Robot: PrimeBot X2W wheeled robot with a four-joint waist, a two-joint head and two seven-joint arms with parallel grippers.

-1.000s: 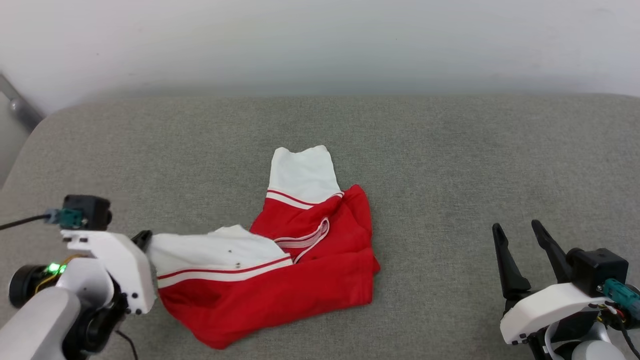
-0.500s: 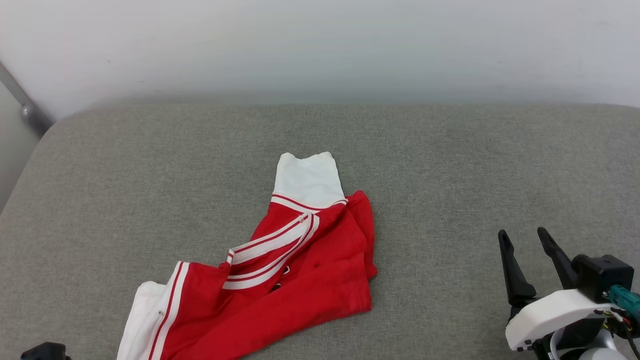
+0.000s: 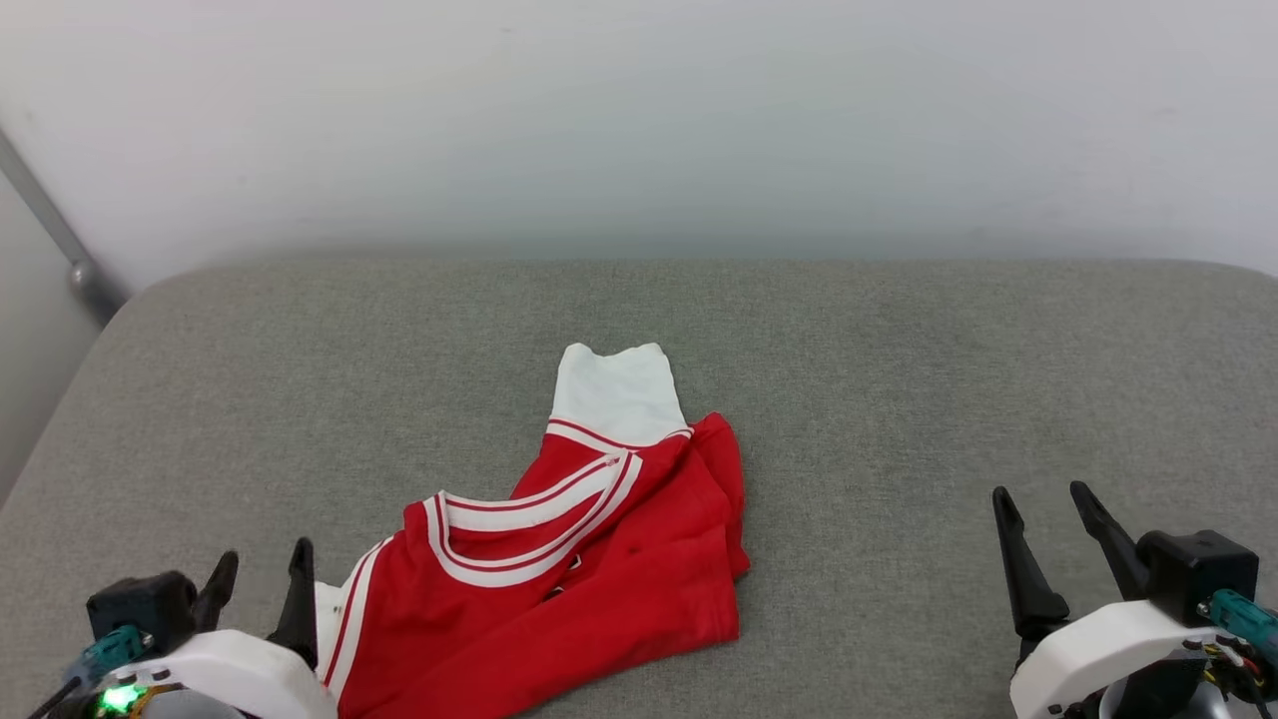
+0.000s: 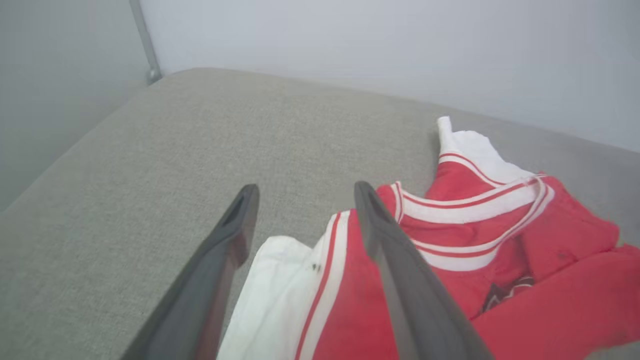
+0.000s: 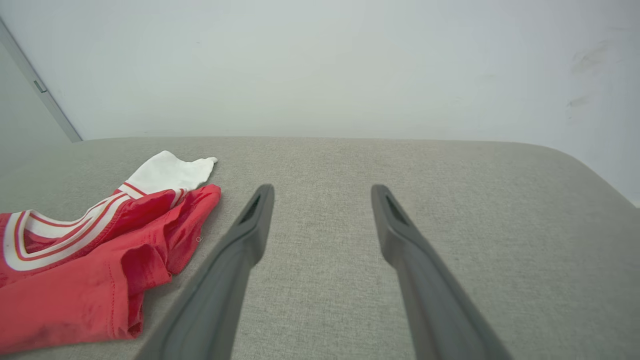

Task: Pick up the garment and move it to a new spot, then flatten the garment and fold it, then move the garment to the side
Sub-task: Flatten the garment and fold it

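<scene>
The garment (image 3: 589,569), a red jersey with white sleeves and striped trim, lies crumpled on the grey cushion (image 3: 899,379), one white sleeve pointing away from me. My left gripper (image 3: 265,574) stands open at the lower left, its tips just left of the garment's near white sleeve. In the left wrist view that sleeve (image 4: 272,295) lies on the cushion below the open left gripper (image 4: 302,192), nothing gripped. A dark bit of lettering (image 4: 505,292) peeks from a fold. My right gripper (image 3: 1043,499) is open at the lower right, well clear of the garment (image 5: 100,260); the right wrist view shows bare cushion under the right gripper (image 5: 322,192).
A pale wall (image 3: 639,120) rises behind the cushion. A grey metal bar (image 3: 60,240) slants down at the far left corner. The cushion's left edge (image 4: 65,150) drops off well to the left of my left gripper. Bare cushion stretches between the garment and my right gripper.
My left gripper was shut on the white sleeve, pulled it toward the near left, then opened and let it go. The garment now lies stretched toward me. The camera tilted.
</scene>
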